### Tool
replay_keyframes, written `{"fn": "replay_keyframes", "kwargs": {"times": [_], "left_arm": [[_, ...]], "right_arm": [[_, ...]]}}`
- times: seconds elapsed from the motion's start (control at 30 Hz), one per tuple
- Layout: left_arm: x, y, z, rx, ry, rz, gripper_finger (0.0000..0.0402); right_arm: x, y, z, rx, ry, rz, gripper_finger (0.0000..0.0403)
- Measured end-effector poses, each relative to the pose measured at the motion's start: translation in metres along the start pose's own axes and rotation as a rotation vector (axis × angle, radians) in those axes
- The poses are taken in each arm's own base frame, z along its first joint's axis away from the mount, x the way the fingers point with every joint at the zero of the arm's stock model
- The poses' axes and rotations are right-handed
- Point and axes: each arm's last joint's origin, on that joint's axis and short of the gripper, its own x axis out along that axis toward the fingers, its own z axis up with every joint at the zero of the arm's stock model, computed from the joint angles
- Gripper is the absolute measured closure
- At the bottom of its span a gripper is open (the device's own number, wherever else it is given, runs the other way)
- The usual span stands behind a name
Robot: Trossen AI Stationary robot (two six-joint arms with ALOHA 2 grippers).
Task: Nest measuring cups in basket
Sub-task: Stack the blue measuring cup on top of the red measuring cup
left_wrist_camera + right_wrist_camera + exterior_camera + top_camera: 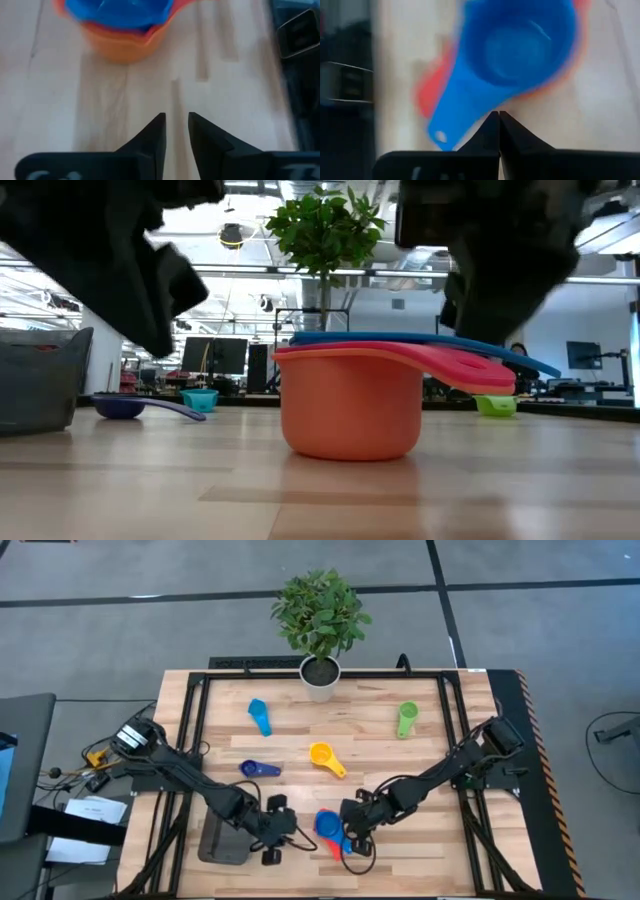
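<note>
Now nested cups (328,828) sit between nearly closed left gripper (283,837) and closed right gripper (352,836).

Pale wooden table (400,770) with light, streaked grain and a black frame. Dark grey basket (215,840). Cups: a light blue cup (259,715), a dark blue cup (252,769), a yellow cup (322,755) and a green cup (406,720) lie singly. In the stack, a medium blue cup (520,45) sits uppermost, and a red cup (350,415) forms the base. White pot (320,680) with green leaves. Both arms are black; the left gripper (176,131) and right gripper (498,131) have black fingers.
</note>
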Motion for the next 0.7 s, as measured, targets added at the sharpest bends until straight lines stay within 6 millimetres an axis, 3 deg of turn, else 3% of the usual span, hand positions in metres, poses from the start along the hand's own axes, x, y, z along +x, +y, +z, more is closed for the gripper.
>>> {"fn": "replay_keyframes", "kwargs": {"times": [0.5, 0.7], "left_arm": [[0.003, 0.006, 0.003, 0.006, -0.006, 0.0, 0.034], [0.014, 0.0, 0.012, 0.042, -0.095, -0.132, 0.034]], "right_arm": [[-0.002, 0.0, 0.003, -0.032, 0.05, 0.028, 0.0386], [-0.002, 0.002, 0.003, -0.032, 0.064, 0.062, 0.0379]]}}
